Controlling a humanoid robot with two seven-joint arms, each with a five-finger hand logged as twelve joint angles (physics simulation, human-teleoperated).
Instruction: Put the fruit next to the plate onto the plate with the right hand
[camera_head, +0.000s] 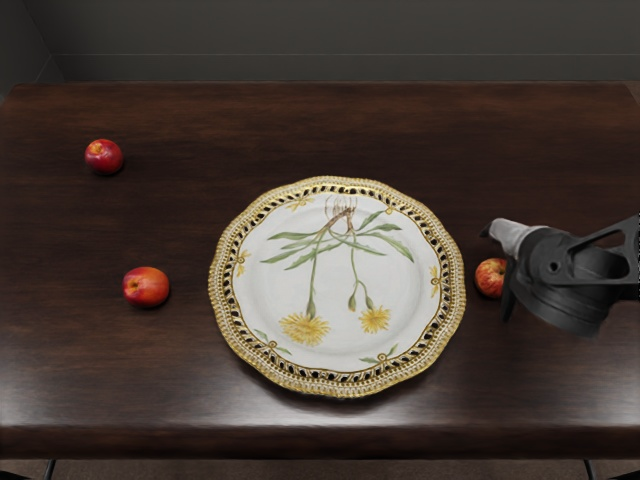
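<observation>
A white plate with a gold pierced rim and a flower pattern lies in the middle of the dark table. A small red-orange fruit rests on the table just off the plate's right edge. My right hand comes in from the right edge and sits right against that fruit's right side, hiding part of it. Its fingers are spread: a grey one points up-left above the fruit and a dark one reaches down beside it. Neither wraps the fruit. The left arm is out of view.
Two more red fruits lie on the left half of the table: one left of the plate, the other farther back left. The table's front edge runs along the bottom.
</observation>
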